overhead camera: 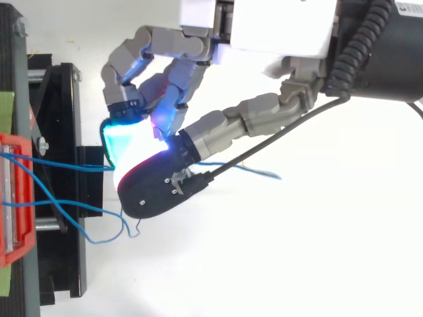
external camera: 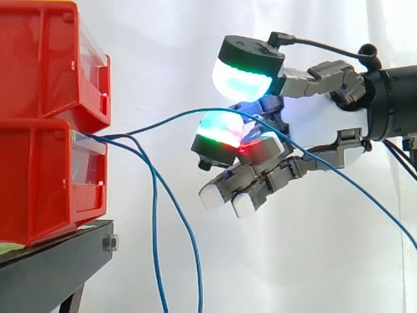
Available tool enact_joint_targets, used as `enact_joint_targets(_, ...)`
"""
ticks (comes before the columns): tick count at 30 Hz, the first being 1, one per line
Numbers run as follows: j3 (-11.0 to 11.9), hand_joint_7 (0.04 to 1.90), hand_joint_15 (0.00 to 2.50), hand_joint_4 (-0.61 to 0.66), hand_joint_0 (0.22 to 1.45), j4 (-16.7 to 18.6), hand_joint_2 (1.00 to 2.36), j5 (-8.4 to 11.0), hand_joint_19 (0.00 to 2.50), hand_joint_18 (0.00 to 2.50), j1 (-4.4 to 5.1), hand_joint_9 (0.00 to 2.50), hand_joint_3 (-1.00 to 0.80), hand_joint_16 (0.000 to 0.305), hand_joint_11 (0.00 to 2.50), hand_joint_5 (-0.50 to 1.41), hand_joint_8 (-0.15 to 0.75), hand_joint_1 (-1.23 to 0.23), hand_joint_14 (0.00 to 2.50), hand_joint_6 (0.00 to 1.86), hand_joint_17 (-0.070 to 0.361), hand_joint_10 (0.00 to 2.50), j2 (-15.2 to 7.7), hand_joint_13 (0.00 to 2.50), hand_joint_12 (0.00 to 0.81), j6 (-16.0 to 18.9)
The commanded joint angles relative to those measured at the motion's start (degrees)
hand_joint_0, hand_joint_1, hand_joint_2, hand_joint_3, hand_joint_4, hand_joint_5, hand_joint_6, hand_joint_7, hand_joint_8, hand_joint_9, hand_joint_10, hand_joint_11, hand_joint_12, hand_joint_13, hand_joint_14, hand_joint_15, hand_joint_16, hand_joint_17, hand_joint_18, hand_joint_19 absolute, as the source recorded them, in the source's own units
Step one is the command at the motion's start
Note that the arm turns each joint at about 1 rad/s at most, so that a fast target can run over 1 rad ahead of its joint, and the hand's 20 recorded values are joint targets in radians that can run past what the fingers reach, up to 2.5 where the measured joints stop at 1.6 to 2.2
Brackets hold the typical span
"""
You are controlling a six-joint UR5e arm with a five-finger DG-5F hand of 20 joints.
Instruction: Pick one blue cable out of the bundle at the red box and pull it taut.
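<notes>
My hand (external camera: 322, 120) has one thin blue cable (external camera: 169, 119) loose between rounded glowing pads (external camera: 225, 127). It arcs from the front of the glossy red box (external camera: 45, 176); other strands (external camera: 155, 248) droop in loops.

Level side, overhead top; shared hand (external camera: 320, 124)

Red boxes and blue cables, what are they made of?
The red boxes look like hard, glossy plastic: smooth moulded walls. The blue cables look like thin wire in a smooth plastic or rubbery coat; they hang in soft bends.
</notes>
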Motion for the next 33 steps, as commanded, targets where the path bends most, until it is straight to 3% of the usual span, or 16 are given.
enact_joint_targets(1, 0.0, 1.04, 0.39, 0.21, 0.52, 0.0, 1.00, 0.00, 0.47, 0.67, 0.00, 1.12, -0.50, 0.054, 1.17, -0.15, 0.383, -0.67, 0.01, 0.89, 0.123, 0.02, 0.0, 0.68, 0.386, 0.0)
enact_joint_targets(9, 0.0, 1.07, 0.39, 0.20, 0.59, 0.0, 1.00, 0.00, 0.47, 0.66, 0.00, 1.11, -0.45, 0.051, 1.17, -0.15, 0.369, -0.83, 0.01, 0.89, 0.116, 0.02, 0.0, 0.68, 0.368, 0.0)
enact_joint_targets(21, 0.0, 1.15, 0.39, 0.18, 0.61, 0.0, 1.02, 0.00, 0.48, 0.68, 0.00, 1.16, -0.24, 0.050, 1.19, -0.13, 0.367, -0.79, 0.01, 0.90, 0.112, 0.02, 0.0, 0.69, 0.363, 0.0)
enact_joint_targets(33, 0.0, 1.23, 0.36, 0.09, 0.61, 0.0, 1.01, 0.26, 0.42, 0.79, 0.09, 1.24, -0.03, 0.062, 1.16, -0.09, 0.422, -0.84, 0.01, 0.89, 0.140, 0.01, 0.0, 0.75, 0.417, 0.0)
